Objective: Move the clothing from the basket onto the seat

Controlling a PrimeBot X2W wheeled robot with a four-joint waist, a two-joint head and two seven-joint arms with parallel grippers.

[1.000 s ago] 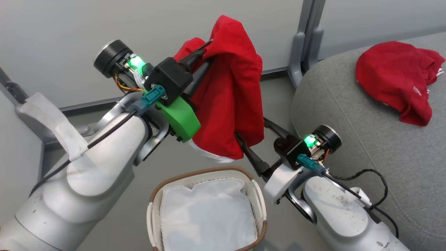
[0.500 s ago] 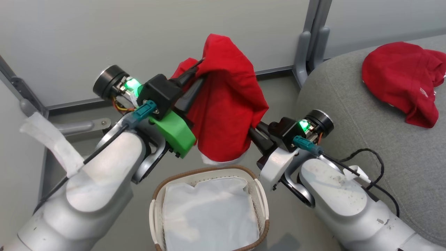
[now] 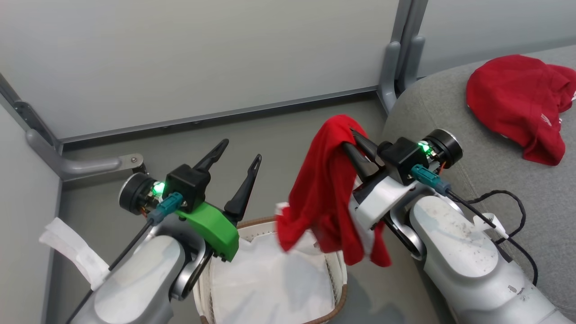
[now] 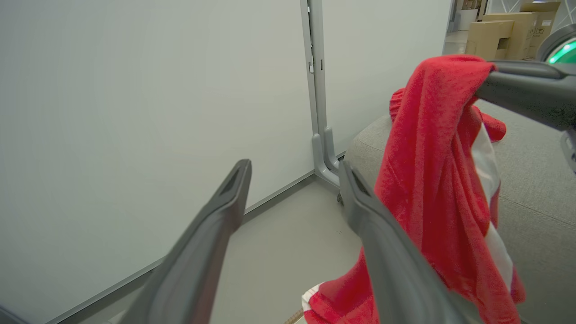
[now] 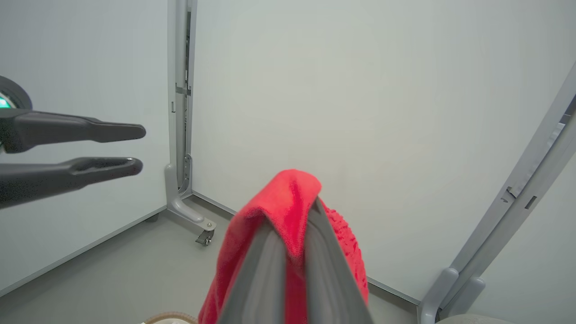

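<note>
Right end effector (image 3: 354, 140) pinches the clothing (image 3: 326, 193), hanging lengthwise downward; left end effector (image 3: 240, 150) gapes wide.

Hanging garment (image 3: 324, 198): bright red, with white panels and a white edge at the hem.
Second garment (image 3: 513, 94): the same red, with a small white print.
Seat (image 3: 450, 117): uniform light grey.
Basket (image 3: 343, 292): cream perforated wall, brown woven-look rim.
Liner (image 3: 270, 283): plain white.
Left gripper (image 3: 240, 150): black fingers, green bracket, green indicator light.
Right gripper (image 3: 353, 143): black fingers, white bracket, green light.
Left forearm (image 3: 135, 279) and right forearm (image 3: 459, 252): silver-grey, the right one flecked with dark marks.
Floor (image 3: 279, 130): grey.
Wall panels (image 3: 202, 58): pale grey.
</note>
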